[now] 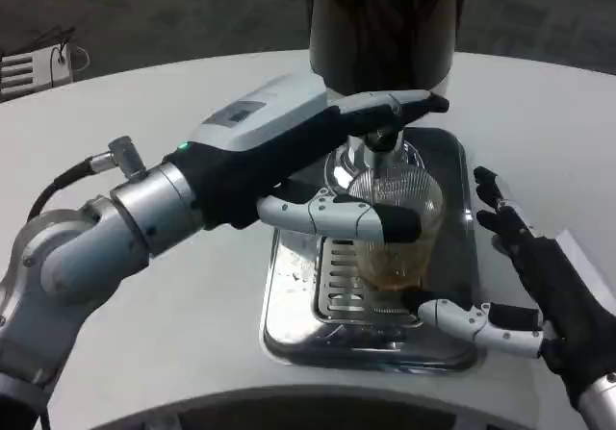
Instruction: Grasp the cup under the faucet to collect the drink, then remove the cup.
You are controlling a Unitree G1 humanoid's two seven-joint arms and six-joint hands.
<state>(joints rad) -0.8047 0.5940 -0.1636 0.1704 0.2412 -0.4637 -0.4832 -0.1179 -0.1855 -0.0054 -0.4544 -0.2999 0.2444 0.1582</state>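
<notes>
A clear plastic cup [402,220] stands on the grate of a steel drip tray [289,300], right under the faucet [373,151] of a dark dispenser [380,16]. Amber drink fills its bottom. My left hand [318,146] reaches in from the left. Its fingers [399,106] lie stretched over the top of the faucet, and its thumb [337,215] lies across the cup's front. My right hand [539,281] hovers over the tray's right edge, holding nothing, fingers spread, with its thumb [476,316] pointing toward the cup's base.
The round white table [173,113] drops off at its near edge, close below the tray. Dark floor lies beyond the far edge, with a pale object [34,69] at the far left. Bare tabletop extends to the right of the tray.
</notes>
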